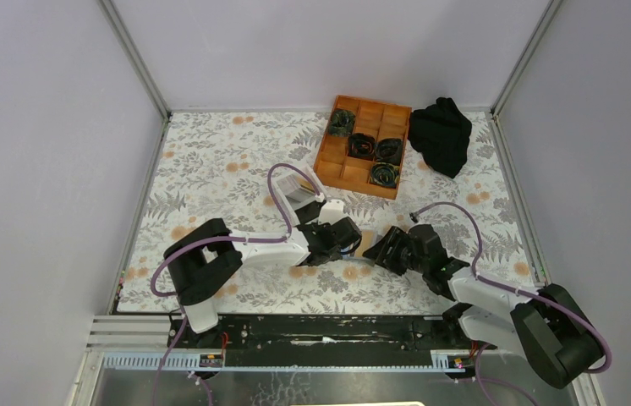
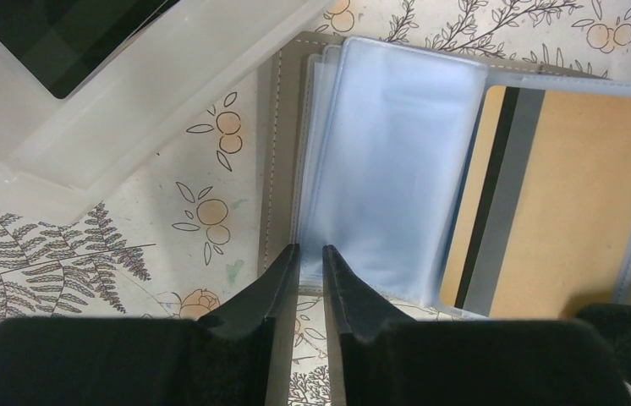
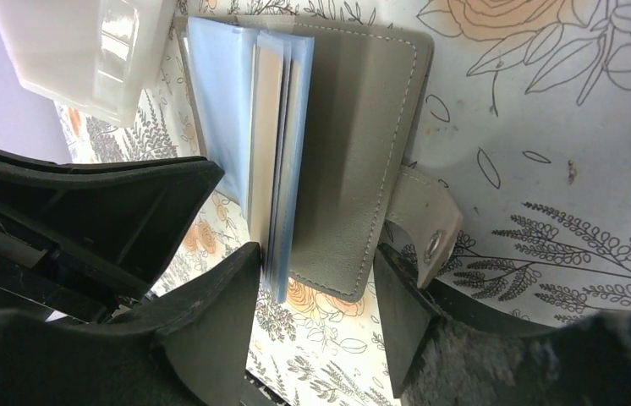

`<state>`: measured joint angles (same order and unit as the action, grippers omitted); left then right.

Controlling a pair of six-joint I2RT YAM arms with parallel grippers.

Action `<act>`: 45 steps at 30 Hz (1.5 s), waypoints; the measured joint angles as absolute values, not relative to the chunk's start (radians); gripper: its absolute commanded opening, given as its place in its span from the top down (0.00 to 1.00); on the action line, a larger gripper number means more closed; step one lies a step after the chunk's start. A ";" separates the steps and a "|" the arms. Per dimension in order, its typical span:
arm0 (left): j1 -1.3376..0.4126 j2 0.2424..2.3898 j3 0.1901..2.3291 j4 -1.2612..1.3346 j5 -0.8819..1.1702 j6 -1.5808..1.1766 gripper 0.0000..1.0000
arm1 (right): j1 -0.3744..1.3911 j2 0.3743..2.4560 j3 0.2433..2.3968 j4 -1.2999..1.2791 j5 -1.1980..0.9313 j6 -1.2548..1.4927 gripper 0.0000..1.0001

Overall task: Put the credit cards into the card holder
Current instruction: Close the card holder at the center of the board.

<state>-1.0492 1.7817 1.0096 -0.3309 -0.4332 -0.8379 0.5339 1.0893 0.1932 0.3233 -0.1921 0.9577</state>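
grey card holder [image 3: 354, 127], tan-gold card [image 2: 583, 203]

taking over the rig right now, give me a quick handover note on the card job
Left gripper: jaws nearly closed at the corner of the clear plastic sleeves; can't tell whether one is pinched.
Right gripper: jaws wide, either side of the near edge of the flat grey folding card holder; grip unclear.
Things: holder lies open between the grippers; tan-gold card with a black stripe sits in a sleeve; what look like dark cards lie in the translucent white box beside it.
Done: one card in. Left: sleeve the cards from the box.
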 measured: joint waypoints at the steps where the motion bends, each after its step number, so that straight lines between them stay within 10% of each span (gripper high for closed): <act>1: -1.049 1.782 1.010 -0.331 -0.433 -0.838 0.77 | 0.534 1.086 0.189 0.326 -0.196 0.965 0.41; 45: -1.054 1.780 1.002 -0.323 -0.435 -0.838 0.78 | 0.535 1.163 0.229 0.462 -0.123 1.007 0.46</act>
<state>-1.0542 1.7802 1.0023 -0.3233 -0.4351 -0.8383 0.5350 1.1625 0.2287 0.4618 -0.1230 1.0069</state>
